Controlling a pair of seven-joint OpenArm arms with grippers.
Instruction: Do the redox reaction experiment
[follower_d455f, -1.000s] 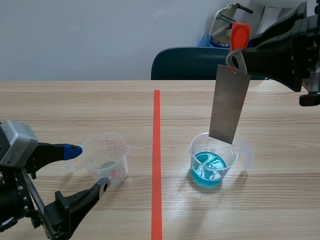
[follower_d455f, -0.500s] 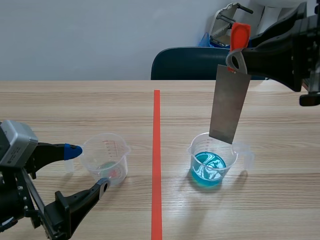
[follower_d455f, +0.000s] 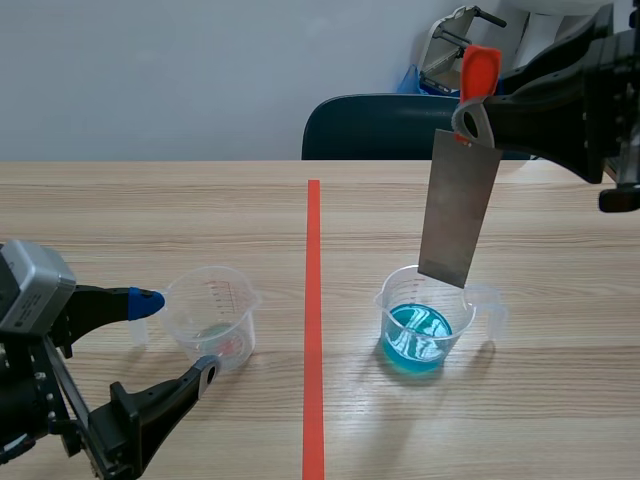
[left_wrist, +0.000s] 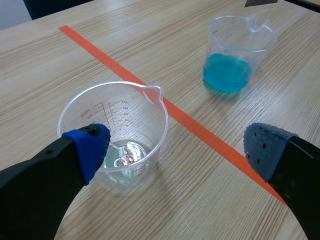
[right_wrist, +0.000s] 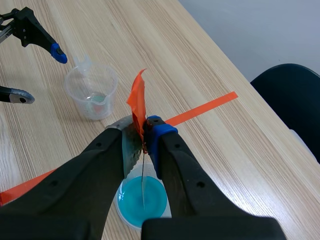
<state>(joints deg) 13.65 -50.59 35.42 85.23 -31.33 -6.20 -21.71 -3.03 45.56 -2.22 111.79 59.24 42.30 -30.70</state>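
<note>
- Fingers of my right gripper (right_wrist: 141, 134) are clamped on the flat grey metal plate (follower_d455f: 458, 215) at its orange-red top. It hangs below them, its lower edge over the clear plastic beaker of blue liquid (follower_d455f: 425, 328).
- Left gripper (left_wrist: 177, 146) is spread wide, with a clear measuring cup (left_wrist: 114, 131) holding coppery specks just beside one pad.
- I judge this the dipping step. Next I'd lower the plate straight into the liquid, clear of the rim.

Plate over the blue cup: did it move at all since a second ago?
No, nothing visibly changed. The right tool stays shut on the plate over the blue cup; the left tool stays open beside the clear cup.
</note>
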